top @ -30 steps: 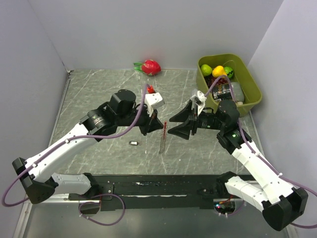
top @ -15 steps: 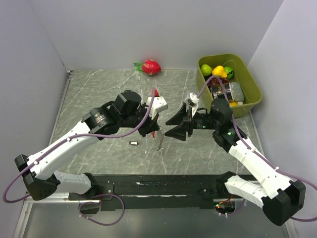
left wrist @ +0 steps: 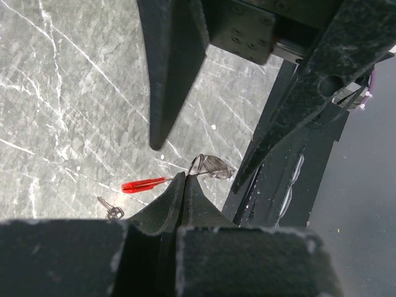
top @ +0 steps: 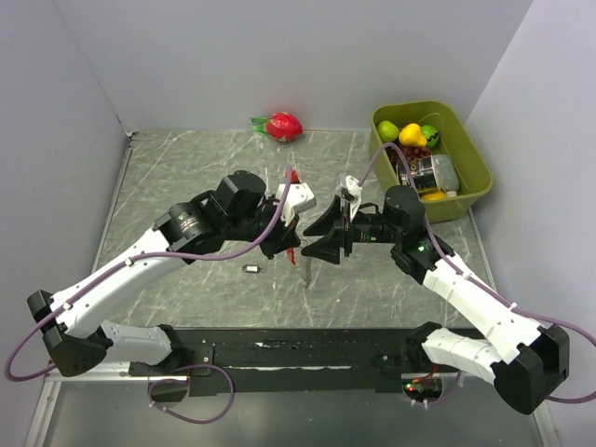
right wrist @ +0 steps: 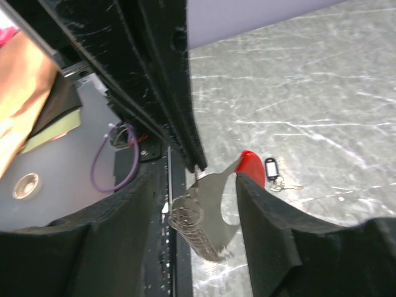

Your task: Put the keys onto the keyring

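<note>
My left gripper [top: 289,240] is shut on the keyring [top: 305,268] and holds it above the table. In the left wrist view the shut fingertips [left wrist: 184,176] pinch its thin wire, with the red part [left wrist: 145,184] to the left and the metal loop [left wrist: 213,167] to the right. My right gripper [top: 312,238] is open, facing the left one. In the right wrist view its fingers [right wrist: 272,235] flank the keyring's silvery coil and blade [right wrist: 207,216] without touching them. A small key with a dark tag [top: 251,269] lies on the table; it also shows in the wrist views [left wrist: 110,209] [right wrist: 272,170].
A red dragon fruit [top: 282,125] lies at the back of the table. A green bin [top: 475,177] with fruit and a can stands at the back right. A black rail [top: 307,354] runs along the near edge. Grey walls close in the sides.
The right arm has moved left, so its open fingers now flank the keyring's metal part. The left gripper has turned slightly with the keyring. The key on the table has not moved.
</note>
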`<act>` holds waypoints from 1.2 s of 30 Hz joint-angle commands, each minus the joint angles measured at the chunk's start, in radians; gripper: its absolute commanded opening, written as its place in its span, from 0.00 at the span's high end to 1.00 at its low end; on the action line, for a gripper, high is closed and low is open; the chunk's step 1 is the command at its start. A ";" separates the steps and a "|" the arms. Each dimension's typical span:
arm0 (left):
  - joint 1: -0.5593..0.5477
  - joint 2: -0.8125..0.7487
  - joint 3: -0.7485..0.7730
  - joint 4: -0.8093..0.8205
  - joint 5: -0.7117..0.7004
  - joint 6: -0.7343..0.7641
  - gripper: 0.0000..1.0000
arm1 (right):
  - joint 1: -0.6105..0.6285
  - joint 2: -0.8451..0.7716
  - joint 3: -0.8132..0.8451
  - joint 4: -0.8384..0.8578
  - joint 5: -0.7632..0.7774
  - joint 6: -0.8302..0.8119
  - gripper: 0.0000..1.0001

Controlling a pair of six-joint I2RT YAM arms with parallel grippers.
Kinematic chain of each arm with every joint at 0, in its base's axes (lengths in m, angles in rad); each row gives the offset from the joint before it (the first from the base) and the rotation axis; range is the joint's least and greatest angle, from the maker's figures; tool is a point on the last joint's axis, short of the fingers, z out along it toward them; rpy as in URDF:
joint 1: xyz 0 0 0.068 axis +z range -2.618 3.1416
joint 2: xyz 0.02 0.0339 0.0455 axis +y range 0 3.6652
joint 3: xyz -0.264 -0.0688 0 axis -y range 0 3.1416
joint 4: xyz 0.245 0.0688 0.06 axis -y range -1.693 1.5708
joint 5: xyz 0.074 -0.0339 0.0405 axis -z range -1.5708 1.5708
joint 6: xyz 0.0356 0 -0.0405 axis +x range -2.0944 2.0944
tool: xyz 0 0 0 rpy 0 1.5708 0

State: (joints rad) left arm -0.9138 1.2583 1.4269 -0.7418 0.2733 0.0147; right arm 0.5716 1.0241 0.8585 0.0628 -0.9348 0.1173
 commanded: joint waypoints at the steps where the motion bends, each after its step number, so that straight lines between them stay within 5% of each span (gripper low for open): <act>1: -0.008 -0.036 -0.005 0.048 0.032 -0.007 0.99 | 0.005 -0.036 0.008 0.066 0.060 -0.010 0.35; 9: -0.011 -0.045 -0.014 0.071 0.055 -0.007 0.99 | 0.005 -0.016 0.007 0.083 0.051 0.004 0.47; 13: -0.013 -0.054 -0.020 0.082 0.052 -0.007 0.99 | 0.007 0.004 0.007 0.091 0.011 0.005 0.63; 21: -0.013 -0.069 -0.020 0.082 0.053 -0.007 0.99 | 0.007 -0.009 -0.018 0.111 -0.067 -0.015 0.71; 26: -0.011 -0.076 -0.019 0.091 0.061 -0.007 0.99 | 0.005 0.008 -0.019 0.141 -0.148 -0.013 1.00; 36: -0.013 -0.097 -0.051 0.136 0.087 -0.007 0.99 | 0.007 -0.045 -0.039 0.181 -0.141 -0.011 1.00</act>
State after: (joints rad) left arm -0.9207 1.1938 1.3880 -0.7033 0.3386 0.0143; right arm 0.5716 1.0210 0.8314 0.1822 -1.0557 0.1139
